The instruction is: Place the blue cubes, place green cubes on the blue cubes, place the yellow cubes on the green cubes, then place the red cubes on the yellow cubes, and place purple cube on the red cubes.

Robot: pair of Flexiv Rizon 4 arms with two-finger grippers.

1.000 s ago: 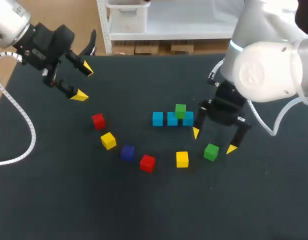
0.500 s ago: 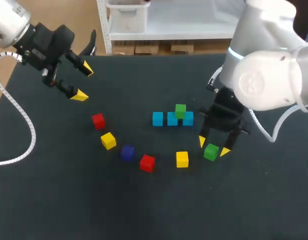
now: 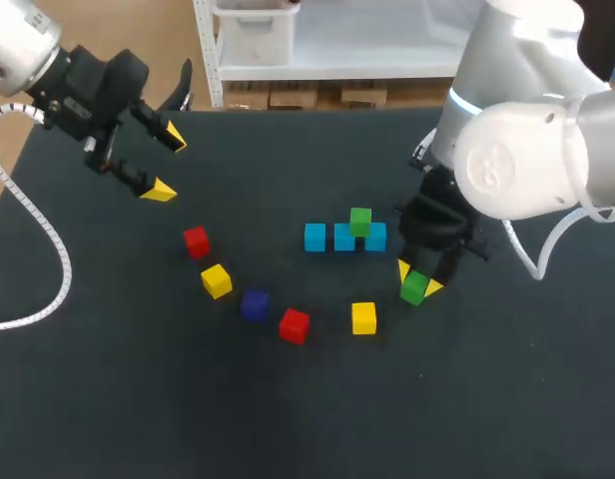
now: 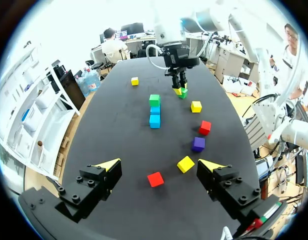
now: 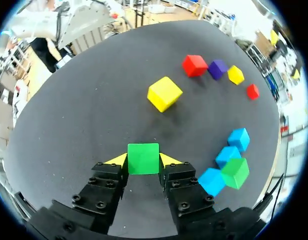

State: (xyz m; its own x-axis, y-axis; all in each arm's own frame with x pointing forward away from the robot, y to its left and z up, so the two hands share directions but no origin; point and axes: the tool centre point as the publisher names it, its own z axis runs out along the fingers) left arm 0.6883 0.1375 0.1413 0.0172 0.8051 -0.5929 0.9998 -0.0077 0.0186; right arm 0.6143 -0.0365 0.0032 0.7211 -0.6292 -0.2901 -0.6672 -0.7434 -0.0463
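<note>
Jaws on the right gripper (image 5: 143, 159) are squeezed in on a small, hard-looking green cube (image 5: 143, 158). One yellow tip lies flat on each of two opposite sides. Jaws on the left gripper (image 4: 159, 165) stand wide apart with nothing between them.

The held green cube is low over the black table (image 3: 108, 399), near one end of a row of three light blue cubes (image 3: 344, 238). I cannot tell if it is off the table yet. A second green cube (image 3: 360, 221) already rests on the row, over the spot where the middle blue cube meets the end one nearest the right gripper. Two yellow cubes (image 3: 363, 317), two red cubes (image 3: 295, 324) and one purple cube (image 3: 254, 304) lie loose in a curve in front of the row.

I think the green cube is light and stiff, so it should not squash. Its sides look smooth, so it could slip if the squeeze is weak. The best place to hold it is the middle of two flat sides, as it is held now. A hold on the corners would likely make it twist. The bottom is free, which should help in setting it down flat.

The right arm (image 3: 527, 150) comes in from the right and bends down, with its fingers pointing almost straight at the table. The left arm (image 3: 28, 50) is well apart, up by the far left corner, with its fingers aimed across the table toward the cubes.
</note>
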